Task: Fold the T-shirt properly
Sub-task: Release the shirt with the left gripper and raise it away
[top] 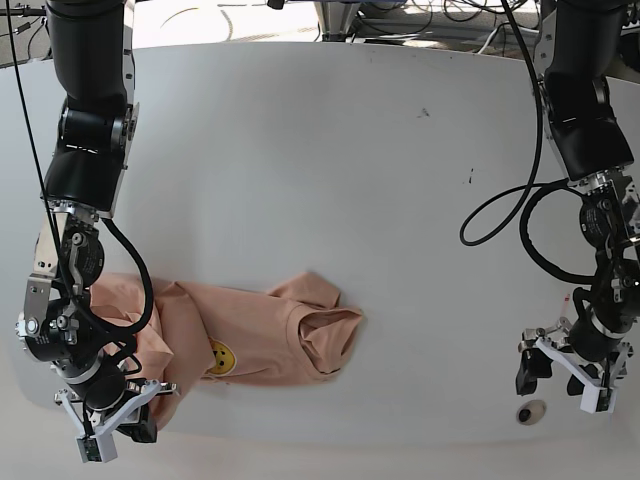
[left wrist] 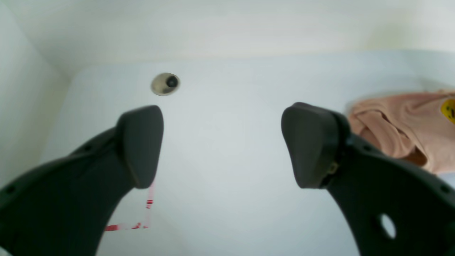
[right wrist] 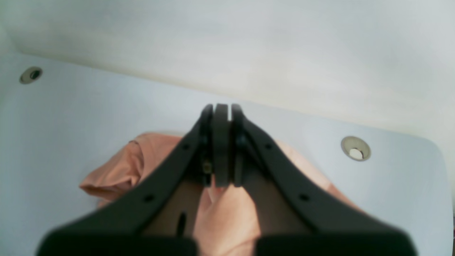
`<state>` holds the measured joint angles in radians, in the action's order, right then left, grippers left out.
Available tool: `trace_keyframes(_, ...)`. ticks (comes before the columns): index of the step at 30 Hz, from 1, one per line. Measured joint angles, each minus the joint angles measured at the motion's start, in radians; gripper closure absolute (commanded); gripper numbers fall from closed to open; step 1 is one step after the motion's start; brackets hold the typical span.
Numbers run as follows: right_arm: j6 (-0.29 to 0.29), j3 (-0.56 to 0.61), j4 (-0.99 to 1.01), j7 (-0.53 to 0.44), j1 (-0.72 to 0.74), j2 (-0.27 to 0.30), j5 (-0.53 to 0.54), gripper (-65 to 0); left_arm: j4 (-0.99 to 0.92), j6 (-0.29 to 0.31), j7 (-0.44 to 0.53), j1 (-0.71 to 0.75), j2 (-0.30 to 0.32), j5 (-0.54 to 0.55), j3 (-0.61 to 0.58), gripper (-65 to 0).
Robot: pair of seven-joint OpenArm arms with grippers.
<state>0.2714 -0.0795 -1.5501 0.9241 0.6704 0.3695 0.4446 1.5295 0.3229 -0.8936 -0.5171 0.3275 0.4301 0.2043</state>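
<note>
The salmon-pink T-shirt point(top: 270, 340) lies crumpled at the table's front left in the base view, its yellow face emblem point(top: 221, 356) showing. My right gripper point(top: 118, 432) sits at the shirt's left end. In the right wrist view that gripper point(right wrist: 222, 112) is shut, and a fold of the T-shirt point(right wrist: 117, 170) rises up between its fingers. My left gripper point(top: 563, 385) hangs over bare table far to the right, well apart from the cloth. In the left wrist view this gripper point(left wrist: 226, 145) stands wide open and empty, with the T-shirt point(left wrist: 401, 124) at the right edge.
A round grommet hole point(top: 528, 411) sits in the white table point(top: 400, 200) just below my left gripper, also seen as a hole point(left wrist: 165, 84). Red tape marks point(left wrist: 135, 224) lie near it. Another hole point(right wrist: 355, 148) lies by the shirt's left end. Cables point(top: 400, 15) run along the back edge.
</note>
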Motion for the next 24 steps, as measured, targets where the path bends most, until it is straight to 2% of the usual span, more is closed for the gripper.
trace_keyframes(6,0.002,0.002,-0.001,0.000,-0.024,-0.001,0.000,-0.2,0.011,0.004,0.006,0.024,-0.005,0.042,-0.028,-44.0)
trace_keyframes(10,-0.002,0.000,-0.008,-0.003,-0.034,0.005,-0.002,-0.2,0.013,0.000,0.013,0.050,-0.004,0.066,-0.053,-45.0)
trace_keyframes(20,-0.002,-0.005,-0.043,-0.018,-0.106,0.016,0.005,-0.1,0.015,0.003,0.042,0.160,-0.036,0.042,-0.068,-47.0)
trace_keyframes(24,-0.002,-0.005,-0.043,0.006,-0.144,0.022,-0.005,-0.2,0.010,0.007,0.012,0.237,-0.052,0.022,-0.072,-48.3)
